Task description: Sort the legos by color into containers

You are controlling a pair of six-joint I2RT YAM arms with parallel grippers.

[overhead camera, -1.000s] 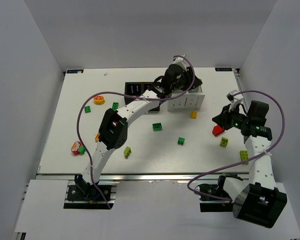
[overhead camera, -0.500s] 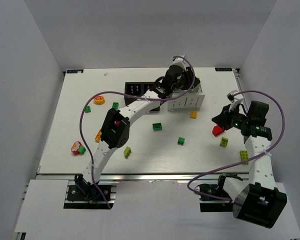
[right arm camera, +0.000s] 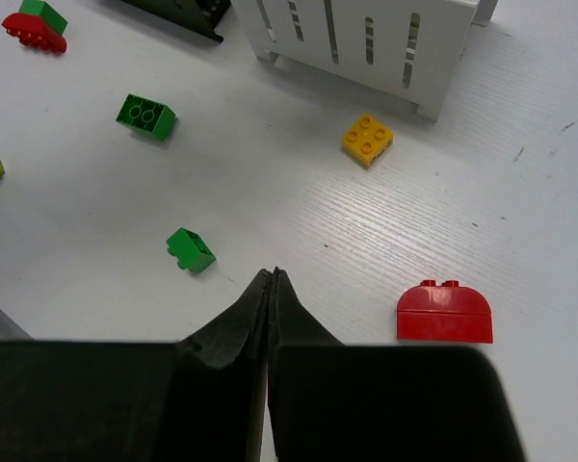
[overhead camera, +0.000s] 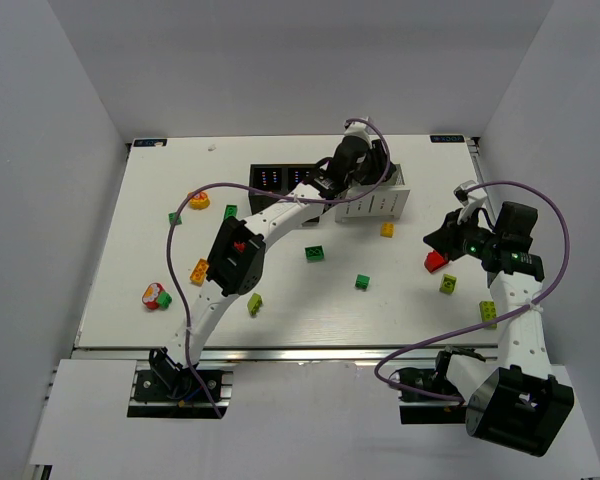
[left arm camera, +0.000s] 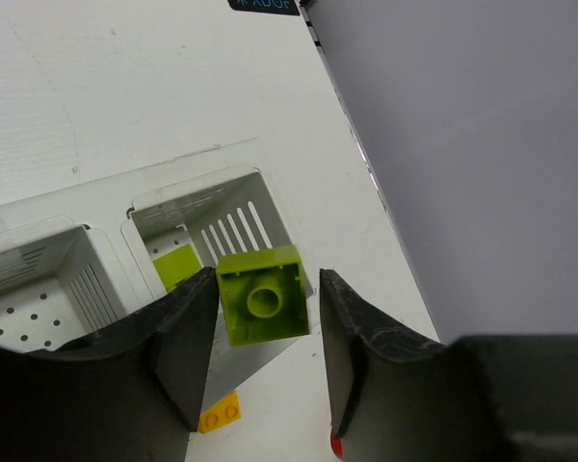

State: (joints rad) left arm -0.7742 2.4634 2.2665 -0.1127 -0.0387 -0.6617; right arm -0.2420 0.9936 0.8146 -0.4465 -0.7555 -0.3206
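Observation:
My left gripper hangs over the white container, jaws apart. A lime brick sits between the fingers, against the left one and clear of the right one, above the container's right compartment. Another lime brick lies inside that compartment. The black container stands just left of the white one. My right gripper is shut and empty, well above the table, with a red rounded brick to its right. Loose legos lie around.
A yellow brick lies in front of the white container. Green bricks lie mid-table, lime ones near the right arm. Red, orange, green and lime pieces are scattered at the left. Grey walls enclose the table.
My left arm has shifted a little over the white container, its elbow swinging right. The right arm has not moved.

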